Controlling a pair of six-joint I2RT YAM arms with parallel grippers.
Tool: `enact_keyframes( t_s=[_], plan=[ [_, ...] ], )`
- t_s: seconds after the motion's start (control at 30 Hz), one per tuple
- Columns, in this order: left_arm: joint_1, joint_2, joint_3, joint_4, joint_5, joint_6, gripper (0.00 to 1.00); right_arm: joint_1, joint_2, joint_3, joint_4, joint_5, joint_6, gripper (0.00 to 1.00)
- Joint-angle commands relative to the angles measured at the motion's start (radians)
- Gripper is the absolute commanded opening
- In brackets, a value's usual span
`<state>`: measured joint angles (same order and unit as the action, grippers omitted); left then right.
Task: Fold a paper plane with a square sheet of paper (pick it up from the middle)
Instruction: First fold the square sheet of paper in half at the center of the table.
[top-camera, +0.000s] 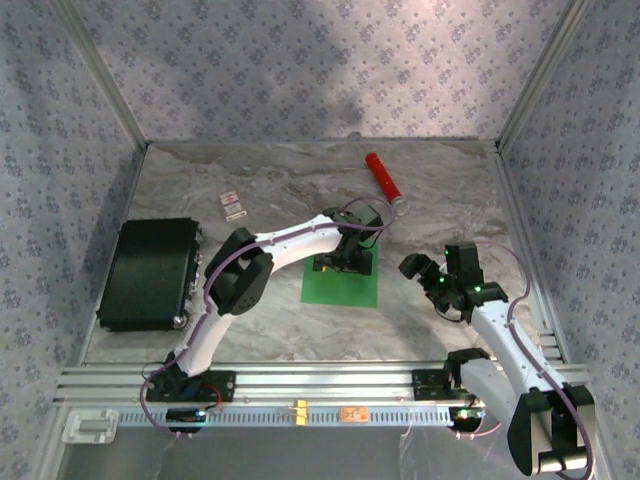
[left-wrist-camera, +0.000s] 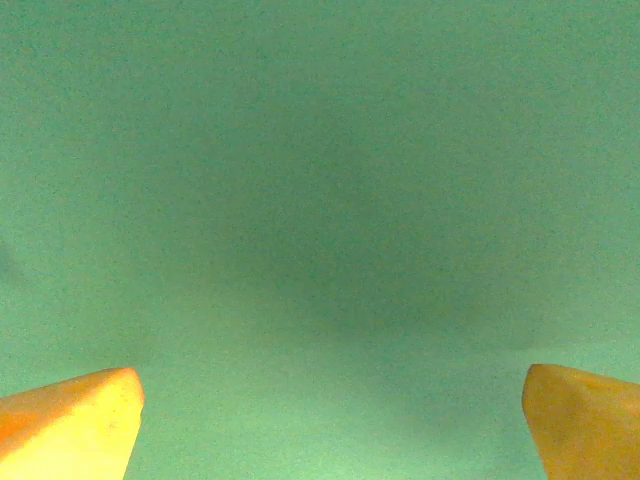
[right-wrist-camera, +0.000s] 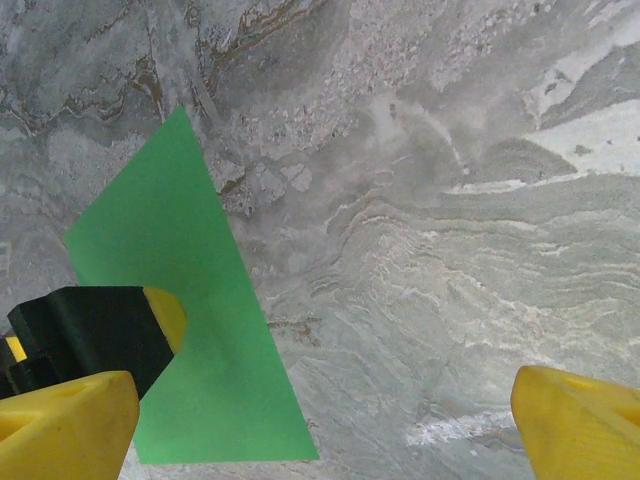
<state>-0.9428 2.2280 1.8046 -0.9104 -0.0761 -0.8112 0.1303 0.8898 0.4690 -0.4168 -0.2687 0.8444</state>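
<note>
The square sheet of paper is bright green and lies flat on the marble table, near the middle. My left gripper points down over the sheet's far half, very close to it. In the left wrist view the sheet of paper spreads wide beneath the open left gripper, with nothing between the fingertips. My right gripper hovers open to the right of the sheet. In the right wrist view the paper lies left of the open right gripper, over bare marble.
A red cylinder lies at the back, right of centre. A black flat box sits at the left edge, and small white cards lie behind it. Patterned walls close in the table on three sides.
</note>
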Motion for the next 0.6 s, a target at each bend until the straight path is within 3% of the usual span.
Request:
enact_keyframes(
  t_s=[0.0, 0.57],
  plan=[
    [0.004, 0.017, 0.032, -0.051, -0.029, -0.045, 0.97, -0.006, -0.009, -0.008, -0.028, 0.009, -0.014, 0.98],
    [0.016, 0.065, 0.010, -0.053, -0.025, -0.059, 0.97, -0.006, -0.005, -0.015, -0.031, 0.001, -0.022, 0.99]
  ],
)
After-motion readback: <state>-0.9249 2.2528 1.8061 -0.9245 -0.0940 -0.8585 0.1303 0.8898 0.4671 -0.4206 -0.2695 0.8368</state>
